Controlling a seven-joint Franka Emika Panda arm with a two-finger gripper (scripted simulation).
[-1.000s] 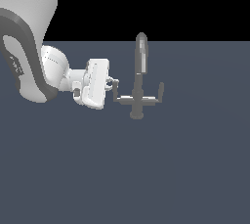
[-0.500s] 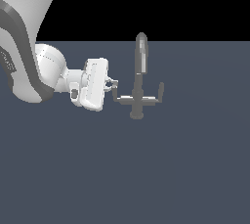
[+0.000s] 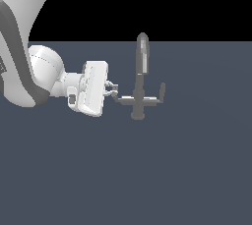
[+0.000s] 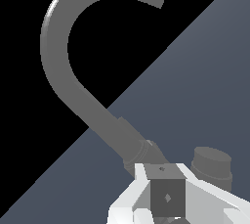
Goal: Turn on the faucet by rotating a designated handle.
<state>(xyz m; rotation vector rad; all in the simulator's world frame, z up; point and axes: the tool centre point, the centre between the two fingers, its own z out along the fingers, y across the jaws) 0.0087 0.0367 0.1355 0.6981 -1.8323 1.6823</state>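
My gripper [image 3: 114, 90] sits at the handle's [image 3: 119, 98] tip, at nine o'clock of the faucet [image 3: 141, 79].

The exterior view shows the whole crossbar and both levers; my wrist view shows only the curved spout, the base and a dark block between my fingers [image 4: 138, 185]. The fingers seem closed round that block, yet I cannot tell if it is the handle.

Lighting: flat, even simulator render; no cast shadows on the grey tabletop [image 3: 187, 170]. Background pure black. Soft highlight along the faucet [image 4: 58, 66] spout. Both views sharp, slightly pixelated; no glare or edge distortion.
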